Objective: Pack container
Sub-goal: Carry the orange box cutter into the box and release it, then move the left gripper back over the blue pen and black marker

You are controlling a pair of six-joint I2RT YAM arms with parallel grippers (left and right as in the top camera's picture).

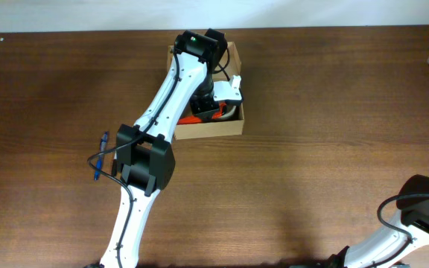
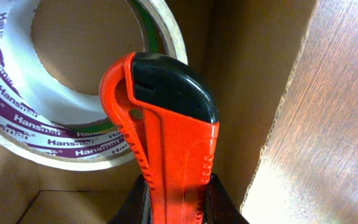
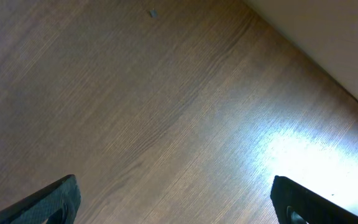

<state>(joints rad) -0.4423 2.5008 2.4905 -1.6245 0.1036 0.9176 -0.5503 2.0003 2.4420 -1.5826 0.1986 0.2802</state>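
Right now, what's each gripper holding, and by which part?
Left gripper clamps the cutter by its orange body, at the end away from the black cap. Right gripper: open, empty.

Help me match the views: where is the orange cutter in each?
Overhead: cutter in the box, upper centre, mostly hidden.
Left wrist: cutter mid-frame, clamped by the left gripper.
Right wrist: not in it.
Shared landmark: the box, in overhead and left wrist.
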